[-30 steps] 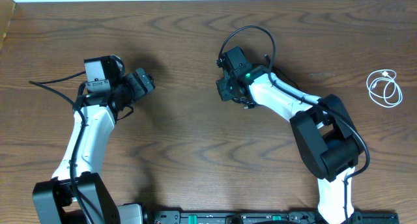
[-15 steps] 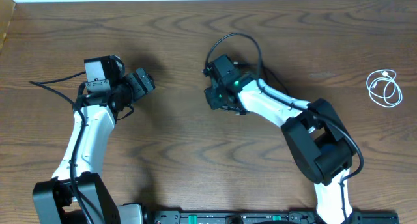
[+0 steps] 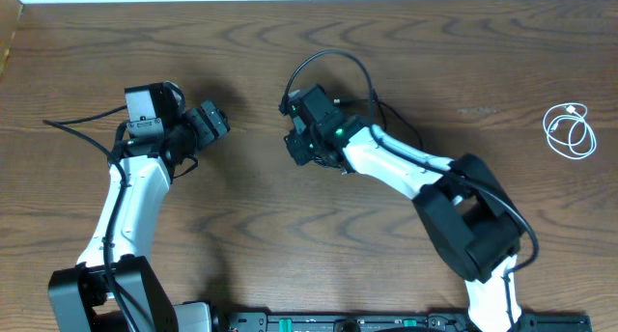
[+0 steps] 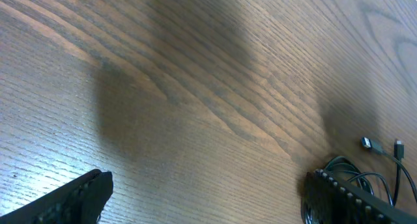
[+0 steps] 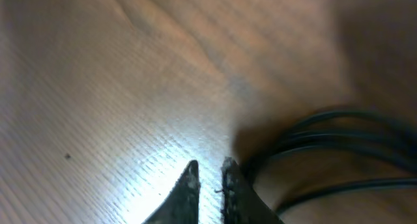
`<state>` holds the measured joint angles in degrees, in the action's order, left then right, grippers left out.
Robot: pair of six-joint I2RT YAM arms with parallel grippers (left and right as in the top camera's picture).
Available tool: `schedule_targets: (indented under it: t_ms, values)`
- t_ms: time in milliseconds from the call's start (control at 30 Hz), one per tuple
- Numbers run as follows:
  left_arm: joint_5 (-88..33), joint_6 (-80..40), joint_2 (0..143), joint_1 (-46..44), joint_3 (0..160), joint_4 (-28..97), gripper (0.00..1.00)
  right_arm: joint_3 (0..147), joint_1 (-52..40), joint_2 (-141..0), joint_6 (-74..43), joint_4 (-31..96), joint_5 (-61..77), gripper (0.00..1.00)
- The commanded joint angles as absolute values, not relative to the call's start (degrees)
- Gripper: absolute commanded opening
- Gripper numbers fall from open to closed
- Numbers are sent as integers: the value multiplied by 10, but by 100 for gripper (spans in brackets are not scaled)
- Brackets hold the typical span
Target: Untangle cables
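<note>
On table, centre: black cables lie just beside R gripper, and between tips.
I see R jaws pinched shut, apparently holding black cable; strands run crosswise, right of tips. L gripper wide open, farther off. White cable far right.

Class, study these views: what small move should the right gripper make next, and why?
Probably keep the right gripper closed and shift it with the black cables: its fingertips stand nearly together with black cable between them, the cords just beside them.

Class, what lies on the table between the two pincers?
Only bare table separates the left pincer from the right pincer; the overhead view shows it.
</note>
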<state>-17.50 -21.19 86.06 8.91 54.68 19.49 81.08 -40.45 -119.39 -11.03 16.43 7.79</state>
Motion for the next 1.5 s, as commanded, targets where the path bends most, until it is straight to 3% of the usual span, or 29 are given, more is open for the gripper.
schedule_targets:
  t_ms: [0, 567, 767, 833, 1000, 1167, 1300, 1367, 1467]
  values:
    - [-171, -211, 860, 91, 554, 196, 98, 817, -386, -1143, -102, 163, 46, 24]
    - [-171, -211, 860, 91, 554, 196, 98, 815, -367, -1229, -212, 200, -53, 25]
    - [-171, -211, 860, 91, 554, 196, 98, 815, -367, -1230, -212, 210, -92, 12]
    - [-171, -211, 860, 91, 554, 196, 98, 815, -367, -1230, -212, 213, -93, 1]
    - [-171, -211, 860, 91, 554, 196, 98, 843, -356, -1221, -212, 270, -93, 1]
    - [-171, -211, 860, 91, 554, 196, 98, 913, -343, -1221, -199, 379, -86, 2]
    - [-171, -211, 860, 91, 554, 196, 98, 958, -338, -1221, -168, 455, -85, 11]
    - [-171, -211, 860, 91, 554, 196, 98, 967, -334, -1221, -160, 480, -85, 21]
    - [-171, -211, 860, 91, 554, 196, 98, 966, -328, -1221, -161, 510, -84, 24]
